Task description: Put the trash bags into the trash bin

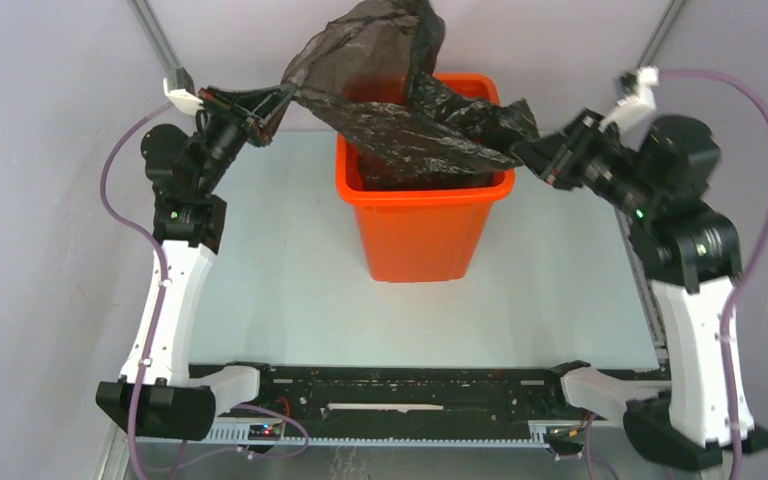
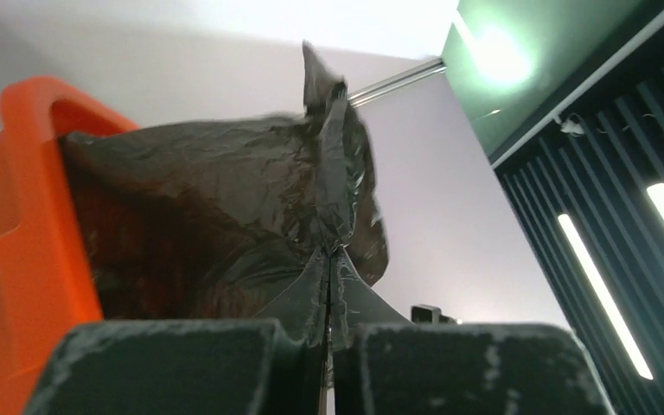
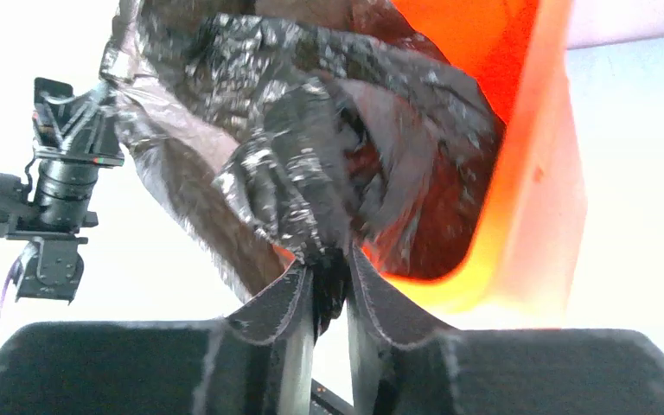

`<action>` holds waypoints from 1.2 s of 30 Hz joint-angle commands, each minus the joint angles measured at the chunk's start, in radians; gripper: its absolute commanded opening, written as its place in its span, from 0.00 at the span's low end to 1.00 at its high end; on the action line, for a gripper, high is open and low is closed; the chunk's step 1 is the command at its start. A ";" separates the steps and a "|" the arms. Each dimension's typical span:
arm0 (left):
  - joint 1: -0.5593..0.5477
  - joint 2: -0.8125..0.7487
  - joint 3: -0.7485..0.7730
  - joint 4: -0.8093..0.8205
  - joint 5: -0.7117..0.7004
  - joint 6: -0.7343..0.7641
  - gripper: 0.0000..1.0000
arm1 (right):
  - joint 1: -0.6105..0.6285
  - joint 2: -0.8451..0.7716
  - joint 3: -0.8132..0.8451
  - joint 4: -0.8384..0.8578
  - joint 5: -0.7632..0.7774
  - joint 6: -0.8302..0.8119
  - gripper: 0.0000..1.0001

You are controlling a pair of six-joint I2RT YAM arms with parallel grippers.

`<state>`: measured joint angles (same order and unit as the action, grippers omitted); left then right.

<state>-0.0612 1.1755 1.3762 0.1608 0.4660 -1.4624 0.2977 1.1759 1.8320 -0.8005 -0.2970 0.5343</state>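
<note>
The orange trash bin (image 1: 422, 230) stands upright at the middle back of the table. A wrinkled black trash bag (image 1: 400, 95) is stretched above its mouth, part of it hanging inside the bin. My left gripper (image 1: 285, 98) is shut on the bag's left edge, left of the rim. My right gripper (image 1: 522, 150) is part open around the bag's right edge, beside the right rim. In the left wrist view the bag (image 2: 225, 207) fills the bin (image 2: 17, 225). In the right wrist view the bag (image 3: 311, 156) hangs over the bin (image 3: 527, 199).
The pale table top (image 1: 280, 300) surrounds the bin. Grey walls stand close behind and at both sides. The arms' base rail (image 1: 390, 385) runs along the near edge. The left arm (image 3: 56, 190) shows in the right wrist view.
</note>
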 commanded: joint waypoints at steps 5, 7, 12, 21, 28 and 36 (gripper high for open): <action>0.014 -0.105 -0.043 -0.237 0.043 0.212 0.00 | -0.189 -0.105 -0.158 -0.065 -0.207 0.080 0.36; 0.013 -0.124 -0.043 -0.281 0.062 0.236 0.00 | -0.192 -0.114 -0.167 -0.060 -0.234 0.080 0.39; 0.013 -0.217 -0.082 -0.393 0.063 0.305 0.03 | -0.191 -0.163 -0.324 0.075 -0.372 0.232 0.20; 0.012 -0.287 -0.121 -0.629 0.016 0.463 0.00 | -0.215 -0.215 -0.353 0.036 -0.312 0.175 0.00; 0.012 -0.341 -0.224 -0.663 -0.007 0.458 0.00 | -0.242 -0.210 -0.329 -0.099 -0.264 0.079 0.00; 0.013 -0.401 -0.269 -0.720 -0.023 0.482 0.00 | -0.241 -0.271 -0.337 -0.170 -0.192 0.027 0.00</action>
<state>-0.0555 0.8127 1.1217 -0.5457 0.4553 -1.0267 0.0605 0.9485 1.4818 -0.9257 -0.5407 0.6239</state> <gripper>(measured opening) 0.008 0.006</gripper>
